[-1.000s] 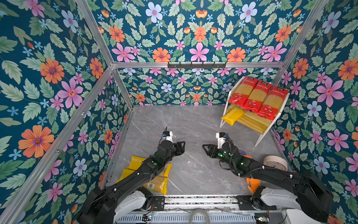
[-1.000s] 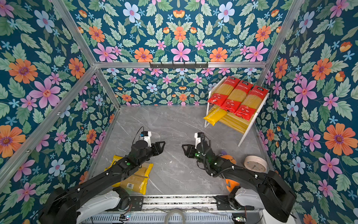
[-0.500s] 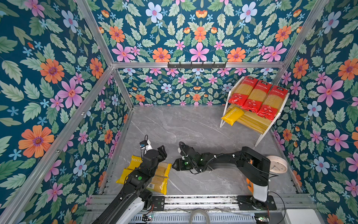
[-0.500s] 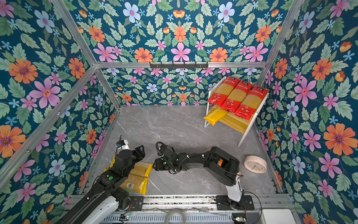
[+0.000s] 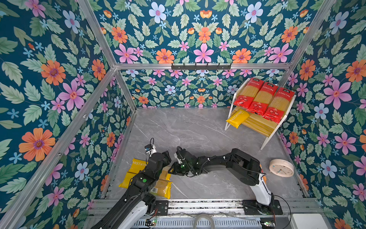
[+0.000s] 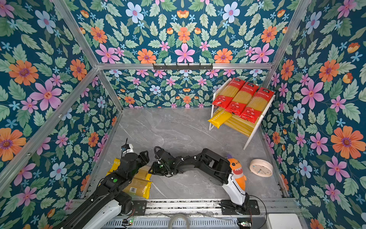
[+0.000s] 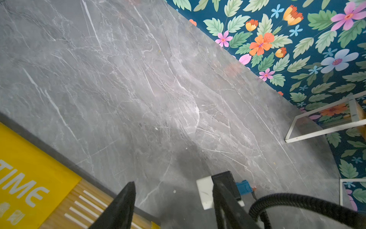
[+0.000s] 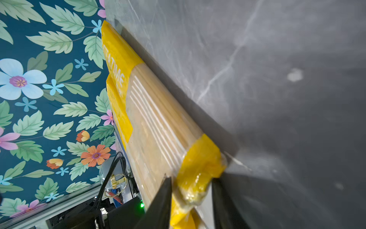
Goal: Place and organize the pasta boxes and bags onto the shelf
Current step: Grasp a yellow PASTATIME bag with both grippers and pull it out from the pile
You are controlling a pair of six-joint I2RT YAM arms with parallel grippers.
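Two yellow pasta packs (image 5: pixel 136 165) (image 6: pixel 138 188) lie side by side at the near left of the table, partly under my left arm. My right gripper (image 5: pixel 171 170) (image 6: pixel 151 170) reaches across the middle to them. In the right wrist view it (image 8: pixel 191 182) is closing on the crumpled yellow end of one pack (image 8: pixel 158 123). My left gripper (image 5: pixel 167 156) (image 7: pixel 173 186) hovers open just beside it, with only bare table between its fingers. The shelf (image 5: pixel 266 138) (image 6: pixel 248 141) at the far right holds three red packs (image 5: pixel 263 97) on top and one yellow pack (image 5: pixel 237 119) on the lower board.
A round cream clock (image 5: pixel 281 168) lies at the near right. An orange plush shark (image 6: pixel 236 172) stands behind my right arm's base. A black hook rail (image 5: pixel 201 66) hangs on the back wall. Flowered walls close in the grey marble table on three sides.
My right arm swung from the centre across to the near left and its jaws are closing on the yellow pack's end. My left arm drew back toward the packs, still open.
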